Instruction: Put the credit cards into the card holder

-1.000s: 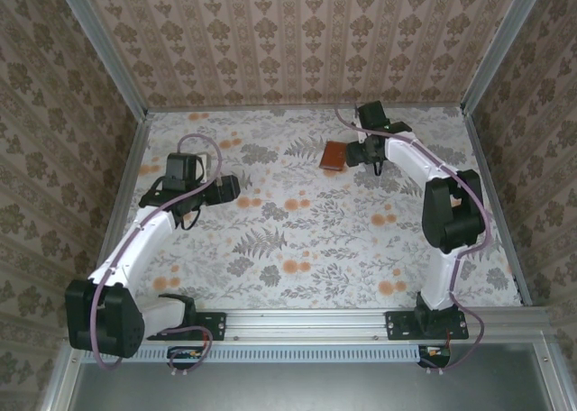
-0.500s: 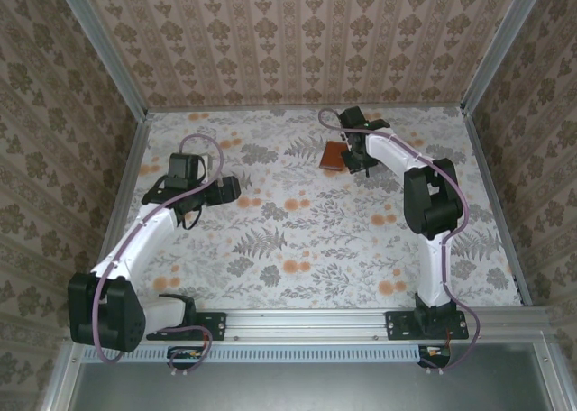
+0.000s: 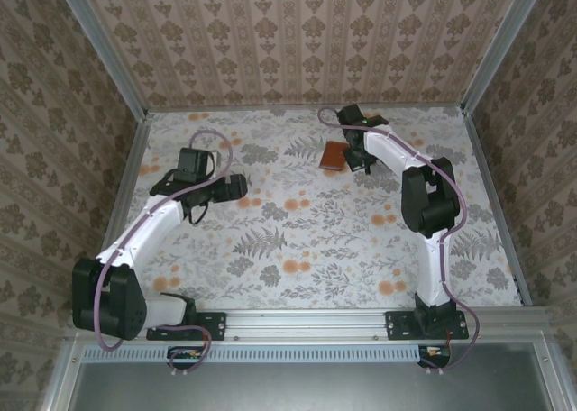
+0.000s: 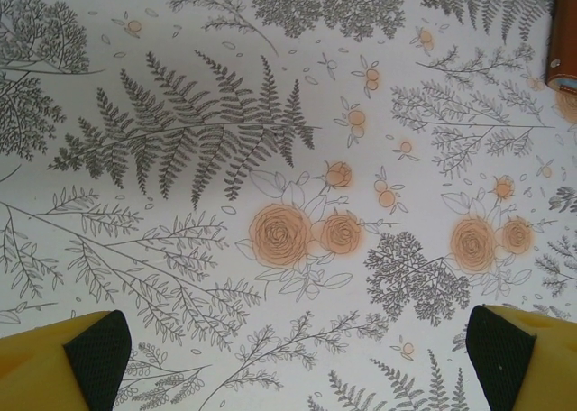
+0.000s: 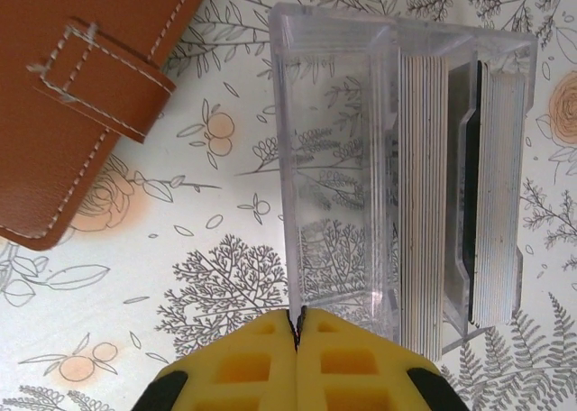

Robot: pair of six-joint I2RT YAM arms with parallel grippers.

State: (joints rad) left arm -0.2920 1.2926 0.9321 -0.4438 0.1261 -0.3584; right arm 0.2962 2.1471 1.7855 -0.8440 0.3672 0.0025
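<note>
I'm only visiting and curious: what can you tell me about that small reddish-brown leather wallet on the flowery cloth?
The small reddish-brown leather-like wallet lies flat on the flower-printed cloth near the table's far side, apparently closed. Pale stitching follows its edges, a stitched strap tab wraps over one side, and its visible corner is rounded. A clear plastic box sits beside it, not touching.

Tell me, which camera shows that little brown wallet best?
The right wrist view: the card holder lies close up, clasp tab and stitching plain, though cut off by the frame. The top external view shows it as a tiny brown patch; the left wrist view catches a brown sliver of it at the edge.
</note>
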